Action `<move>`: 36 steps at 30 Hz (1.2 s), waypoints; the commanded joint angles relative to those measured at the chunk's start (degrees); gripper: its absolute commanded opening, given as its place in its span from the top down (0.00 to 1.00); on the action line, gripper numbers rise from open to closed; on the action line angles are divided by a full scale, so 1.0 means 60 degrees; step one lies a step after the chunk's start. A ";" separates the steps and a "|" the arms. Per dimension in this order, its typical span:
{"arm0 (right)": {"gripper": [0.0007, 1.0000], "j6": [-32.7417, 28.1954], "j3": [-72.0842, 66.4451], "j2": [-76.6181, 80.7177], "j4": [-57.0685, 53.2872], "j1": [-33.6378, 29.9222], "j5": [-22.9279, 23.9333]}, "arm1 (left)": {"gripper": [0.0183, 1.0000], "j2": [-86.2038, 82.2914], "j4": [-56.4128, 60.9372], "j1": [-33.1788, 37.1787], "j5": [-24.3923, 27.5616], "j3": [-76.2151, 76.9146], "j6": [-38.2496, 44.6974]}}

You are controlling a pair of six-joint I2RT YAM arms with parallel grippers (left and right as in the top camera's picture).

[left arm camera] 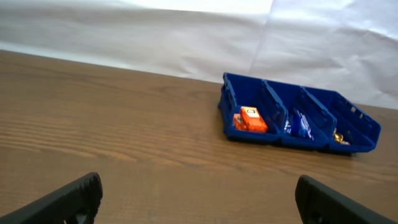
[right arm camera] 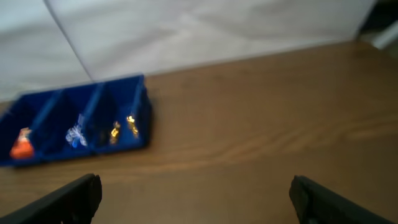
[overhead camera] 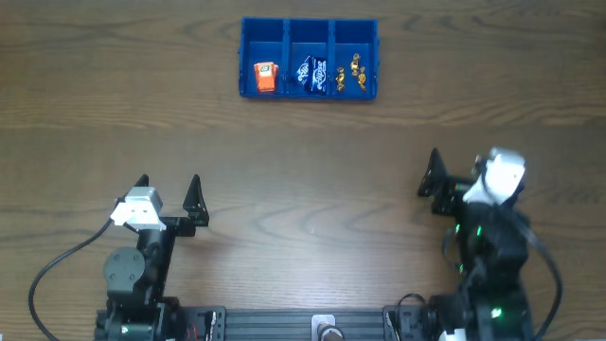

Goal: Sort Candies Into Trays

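We show the left gripper (overhead camera: 169, 189) near its arm's base at the near left of the bench (overhead camera: 303, 152). Its two fingers are spread wide and nothing is between them. The right gripper (right arm camera: 194, 200) stands at the near right. It is likewise spread wide and holds nothing. Bare wood lies under and ahead of both grippers.

Well apart from both, at the far side of the bench and about midway between the arms, sits a blue tray (overhead camera: 309, 22) with three compartments in a row. In the top view we find an orange candy (overhead camera: 265, 78) in the compartment at the left arm's end. Blue-wrapped candies (overhead camera: 313, 76) lie in the middle one. Several small gold candies (overhead camera: 349, 74) lie in the compartment at the right arm's end. All the candies we can see lie inside the tray.

Beyond the tray, the wrist views show a white sheet (left arm camera: 186, 37) rising behind the far edge of the bench.
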 commanded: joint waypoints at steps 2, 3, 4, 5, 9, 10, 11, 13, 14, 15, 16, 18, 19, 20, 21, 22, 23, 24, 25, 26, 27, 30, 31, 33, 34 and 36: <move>0.00 -0.0109 -0.2127 -0.2073 0.1155 -0.0040 -0.0962 | 0.00 -0.0062 -0.0357 0.0029 0.0193 -0.0160 0.0036; 0.00 -0.0109 -0.2401 -0.2368 0.1249 -0.0040 -0.0962 | 0.00 -0.0062 -0.0357 0.0029 0.0193 -0.0160 0.0036; 0.00 -0.0113 -0.2579 -0.2579 0.1290 -0.0040 -0.0962 | 0.00 -0.0062 -0.0357 0.0029 0.0193 -0.0160 0.0036; 0.00 -0.0157 -0.2747 -0.2776 0.1351 -0.0040 -0.0962 | 0.00 -0.0062 -0.0357 0.0029 0.0193 -0.0160 0.0036; 0.00 -0.0659 -0.3344 -0.3625 0.1617 -0.0040 -0.1151 | 0.00 -0.0062 -0.0357 0.0029 0.0193 -0.0160 0.0036; 0.00 -0.0721 -0.3479 -0.3577 0.1818 -0.0022 -0.1180 | 0.00 -0.0062 -0.0357 0.0029 0.0193 -0.0160 0.0033; 0.00 -0.0900 -0.3614 -0.3588 0.1931 -0.0007 -0.1180 | 0.00 -0.0062 -0.0357 0.0029 0.0193 -0.0160 0.0036; 0.00 -0.1122 -0.3719 -0.3588 0.1971 0.0080 -0.1242 | 0.00 -0.0062 -0.0357 0.0029 0.0193 -0.0160 0.0033; 0.00 -0.1155 -0.3712 -0.3588 0.1996 0.0120 -0.1290 | 0.00 -0.0062 -0.0357 0.0029 0.0197 -0.0160 0.0036; 0.00 -0.1297 -0.3712 -0.3588 0.2065 0.0168 -0.1399 | 0.00 -0.0062 -0.0357 0.0029 0.0193 -0.0160 0.0036; 0.00 -0.1472 -0.3712 -0.3588 0.2069 0.0197 -0.1432 | 0.00 -0.0062 -0.0357 0.0029 0.0193 -0.0160 0.0036; 0.00 -0.1767 -0.3712 -0.3588 0.2065 0.0222 -0.1585 | 0.00 -0.0062 -0.0357 0.0029 0.0193 -0.0160 0.0036; 0.00 -0.1974 -0.3712 -0.3588 0.2065 0.0222 -0.1723 | 0.00 -0.0062 -0.0357 0.0029 0.0193 -0.0160 0.0036; 0.00 -0.2124 -0.3712 -0.3588 0.2051 0.0222 -0.1745 | 0.00 -0.0062 -0.0357 0.0029 0.0193 -0.0160 0.0036; 0.00 -0.2142 -0.3712 -0.3588 0.2007 0.0219 -0.1683 | 0.00 -0.0062 -0.0357 0.0029 0.0197 -0.0160 0.0036; 0.00 -0.2138 -0.3712 -0.3588 0.1960 0.0219 -0.1581 | 0.00 -0.0062 -0.0357 0.0029 0.0193 -0.0160 0.0036; 0.00 -0.2135 -0.3712 -0.3588 0.1960 0.0219 -0.1563 | 0.00 -0.0062 -0.0357 0.0029 0.0197 -0.0160 0.0036; 0.00 -0.2138 -0.3712 -0.3588 0.1960 0.0219 -0.1559 | 0.00 -0.0062 -0.0357 0.0029 0.0193 -0.0160 0.0036; 0.00 -0.2138 -0.3712 -0.3588 0.1956 0.0219 -0.1552 | 0.00 -0.0062 -0.0357 0.0029 0.0193 -0.0160 0.0036; 0.00 -0.2138 -0.3712 -0.3588 0.1956 0.0219 -0.1526 | 0.00 -0.0062 -0.0357 0.0029 0.0193 -0.0160 0.0036; 0.00 -0.2138 -0.3712 -0.3588 0.1956 0.0219 -0.1523 | 0.00 -0.0062 -0.0357 0.0029 0.0193 -0.0160 0.0033; 0.00 -0.2138 -0.3708 -0.3588 0.1953 0.0219 -0.1534 | 0.00 -0.0062 -0.0357 0.0029 0.0193 -0.0160 0.0036; 0.00 -0.2138 -0.3705 -0.3588 0.1942 0.0215 -0.1530 | 0.00 -0.0062 -0.0357 0.0029 0.0193 -0.0160 0.0036; 0.00 -0.2138 -0.3701 -0.3588 0.1923 0.0219 -0.1534 | 0.00 -0.0062 -0.0357 0.0029 0.0197 -0.0160 0.0036; 0.00 -0.2138 -0.3701 -0.3588 0.1923 0.0219 -0.1530 | 0.00 -0.0062 -0.0357 0.0029 0.0197 -0.0160 0.0033; 0.00 -0.2135 -0.3701 -0.3588 0.1923 0.0219 -0.1534 | 0.00 -0.0062 -0.0357 0.0029 0.0193 -0.0160 0.0036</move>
